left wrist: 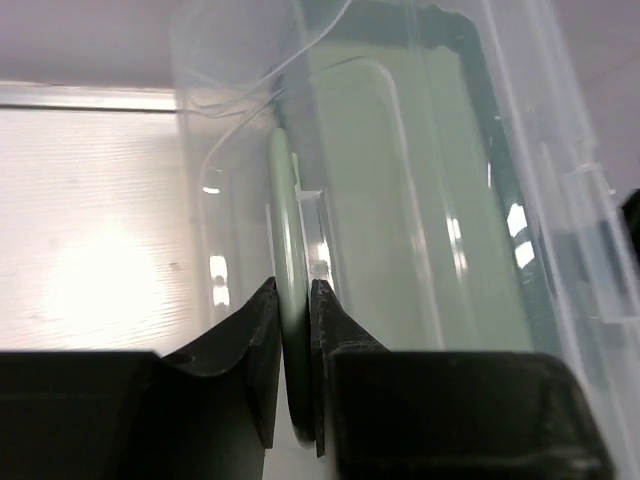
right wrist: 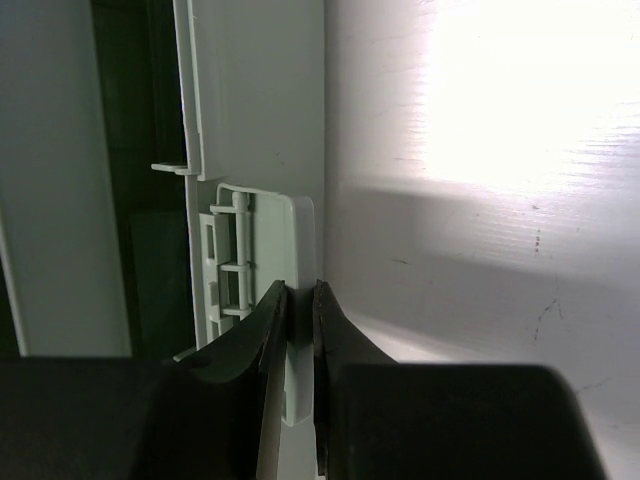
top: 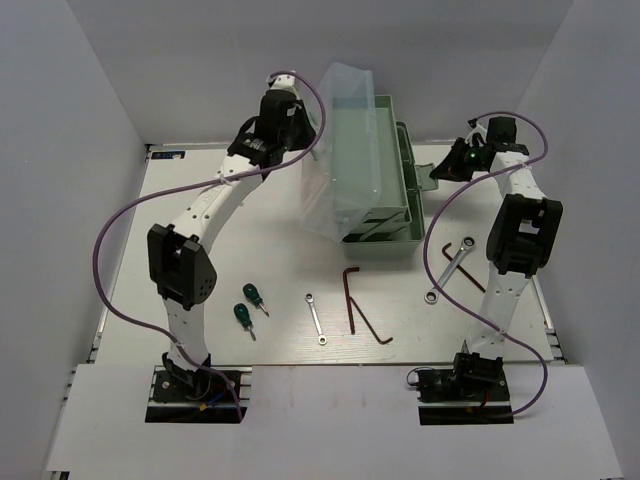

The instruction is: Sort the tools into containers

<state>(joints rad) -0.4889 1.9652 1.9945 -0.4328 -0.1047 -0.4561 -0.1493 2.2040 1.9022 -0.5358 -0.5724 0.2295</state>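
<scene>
Wide white bench (top: 200, 200), and all the action is up toward its far edge. There sits the mint-green toolbox (top: 385, 247), a little right of the middle, with its translucent lid (top: 345, 150) tipped up and standing over the left side of the box.

Left arm reaches to the far edge, and the left end effector (left wrist: 293, 290) is pinched narrow on the lid's green handle (left wrist: 283, 200). The fingers are pressed against both faces of that curved strip, clear plastic all around it.

Over on the right side of the box, the right end effector (right wrist: 300, 292) is clamped tight too, gripping the pale latch tab (right wrist: 272, 240) on the toolbox wall. There's barely a sliver between the fingers.

Every tool is out on the bench, none in the box. The longer wrench (top: 450, 270) lies slanted toward the right edge, beside the right arm, with a dark L-shaped key (top: 447, 250) just by it. Near the middle of the near half, two hex keys (top: 351, 295) lie close together in a V. Just left of them is the small wrench (top: 316, 318). Left again, toward the left arm's base, the two green-handled screwdrivers (top: 248, 307) lie side by side, near one another but apart.
</scene>
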